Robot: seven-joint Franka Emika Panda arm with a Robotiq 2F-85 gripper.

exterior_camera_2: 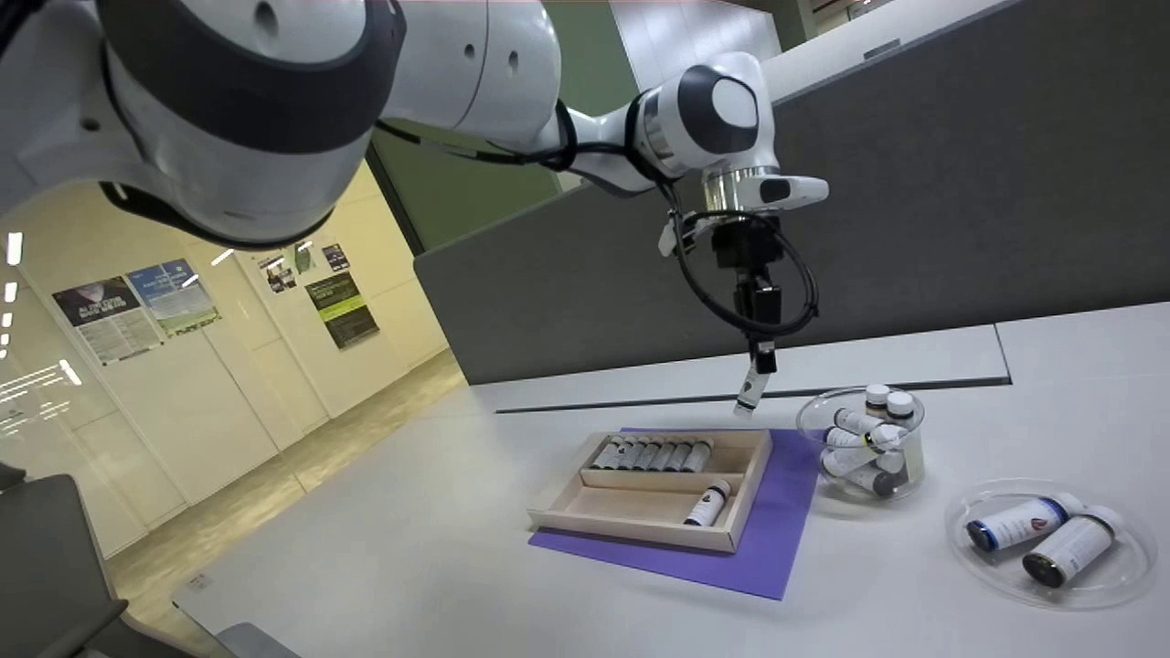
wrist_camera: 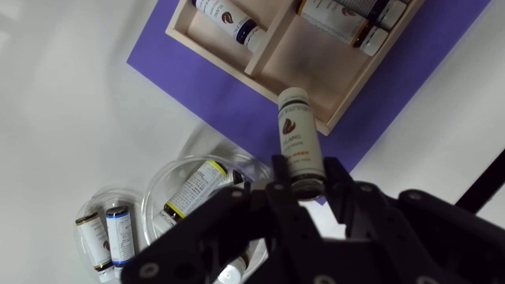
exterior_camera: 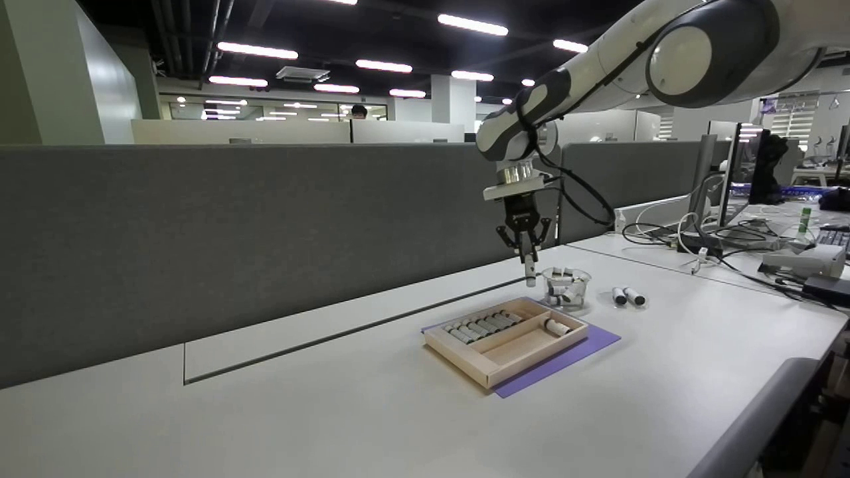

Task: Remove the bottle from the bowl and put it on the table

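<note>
A: Condition of the gripper (wrist_camera: 305, 169)?

B: Clamped, by observation. Its fingers (wrist_camera: 335, 173) bear on both sides of a white-capped YLANG bottle (wrist_camera: 296, 134) near the dark base; the cap end points down and away.

A: Location of that bottle?

B: Held in the air above the tabletop (exterior_camera: 299, 411), outside the clear round bowl (exterior_camera_2: 816, 422). In an exterior view it hangs tilted; in the wrist view its cap overlaps a corner of the wooden tray (exterior_camera_2: 631, 537).

A: Contents of the bowl?

B: Several small bottles (wrist_camera: 197, 189), heaped. Two stand caps up near the rim; others lie at angles. Exact count obscured.

A: Tray?

B: Resting on a purple sheet (exterior_camera_2: 786, 521). A divider (wrist_camera: 271, 41) separates two compartments: one carries a row of bottles (exterior_camera_2: 654, 454), the other a single bottle (exterior_camera_2: 708, 504) lying down. The bowl stands just beside the sheet; contact between them cannot be determined.

A: Remaining items?

B: A shallow clear dish (exterior_camera_2: 1120, 576) near the bowl, holding a blue-banded bottle (exterior_camera_2: 1024, 523) and a gold-banded bottle (exterior_camera_2: 1074, 553), side by side, both lying. A dark grey partition (exterior_camera: 265, 232) stands along the tabletop's far side, with a thin dark seam (exterior_camera: 352, 332) in the surface near it.
</note>
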